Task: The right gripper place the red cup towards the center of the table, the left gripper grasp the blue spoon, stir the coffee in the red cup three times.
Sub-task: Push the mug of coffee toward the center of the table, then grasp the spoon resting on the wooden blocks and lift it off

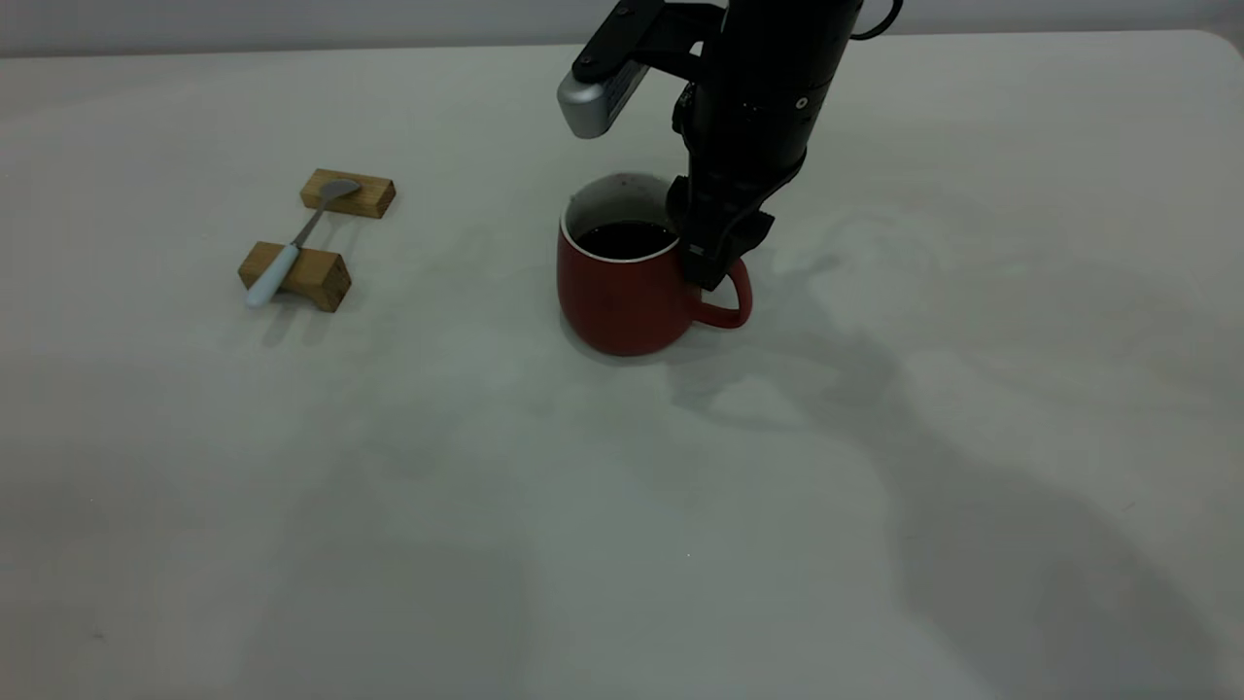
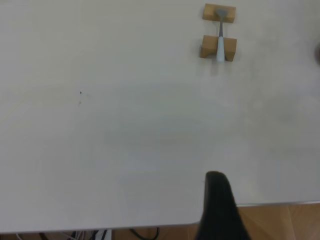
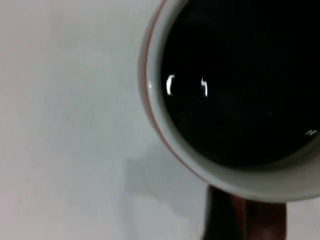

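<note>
The red cup (image 1: 622,297) stands upright near the middle of the table (image 1: 622,506), with dark coffee (image 1: 625,239) inside. My right gripper (image 1: 715,261) comes down from above and is opening at the cup's loop handle (image 1: 731,303). The right wrist view shows the white rim (image 3: 155,115), the coffee (image 3: 240,85) and the red handle (image 3: 260,220). The blue spoon (image 1: 288,247) lies across two wooden blocks at the left, also seen in the left wrist view as the spoon (image 2: 220,42). Only a black part of my left gripper (image 2: 219,210) shows, far from the spoon, over the table edge.
Two tan wooden blocks (image 1: 348,192) (image 1: 296,275) hold the spoon off the table. The table edge (image 2: 260,204) and a wooden floor beyond it show in the left wrist view. The right arm's shadow falls on the table to the right of the cup.
</note>
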Action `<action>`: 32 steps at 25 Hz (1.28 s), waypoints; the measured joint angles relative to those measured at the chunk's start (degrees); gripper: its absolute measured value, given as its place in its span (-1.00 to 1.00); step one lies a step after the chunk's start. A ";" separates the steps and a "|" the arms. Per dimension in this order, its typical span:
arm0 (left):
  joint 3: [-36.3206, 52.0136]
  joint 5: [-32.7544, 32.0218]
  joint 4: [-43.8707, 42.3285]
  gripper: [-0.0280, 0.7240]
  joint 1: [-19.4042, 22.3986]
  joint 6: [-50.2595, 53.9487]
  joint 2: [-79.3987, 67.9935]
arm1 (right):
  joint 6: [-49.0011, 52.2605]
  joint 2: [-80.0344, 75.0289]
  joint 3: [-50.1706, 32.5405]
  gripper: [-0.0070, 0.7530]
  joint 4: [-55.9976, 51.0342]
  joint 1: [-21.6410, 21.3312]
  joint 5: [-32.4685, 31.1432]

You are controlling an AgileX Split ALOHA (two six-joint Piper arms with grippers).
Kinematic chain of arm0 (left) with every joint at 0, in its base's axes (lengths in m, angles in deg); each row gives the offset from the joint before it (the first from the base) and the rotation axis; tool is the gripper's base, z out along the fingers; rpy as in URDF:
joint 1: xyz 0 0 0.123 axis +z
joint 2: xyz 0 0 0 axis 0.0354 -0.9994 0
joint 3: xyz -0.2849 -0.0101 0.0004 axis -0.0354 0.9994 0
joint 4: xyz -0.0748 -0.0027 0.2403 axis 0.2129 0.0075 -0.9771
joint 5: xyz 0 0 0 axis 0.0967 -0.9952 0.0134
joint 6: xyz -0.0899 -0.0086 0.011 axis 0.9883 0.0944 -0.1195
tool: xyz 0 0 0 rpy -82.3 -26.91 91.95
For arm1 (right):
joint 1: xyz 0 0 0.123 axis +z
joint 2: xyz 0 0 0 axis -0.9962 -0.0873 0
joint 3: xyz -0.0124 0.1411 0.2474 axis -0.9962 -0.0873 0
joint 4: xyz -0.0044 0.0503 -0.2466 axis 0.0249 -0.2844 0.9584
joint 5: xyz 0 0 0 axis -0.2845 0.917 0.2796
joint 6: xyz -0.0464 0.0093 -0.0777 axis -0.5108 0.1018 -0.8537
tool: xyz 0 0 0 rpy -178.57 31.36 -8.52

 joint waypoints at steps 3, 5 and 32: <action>0.00 0.00 0.00 0.59 0.00 0.00 0.00 | 0.64 0.06 0.00 0.70 1.07 0.00 -2.14; 0.00 0.00 0.00 0.59 0.00 0.00 0.00 | 1.31 1.06 0.00 0.77 1.82 0.00 -4.73; 0.00 0.00 0.00 0.59 0.00 0.00 0.00 | 38.50 73.88 -27.61 0.76 14.52 0.00 -36.77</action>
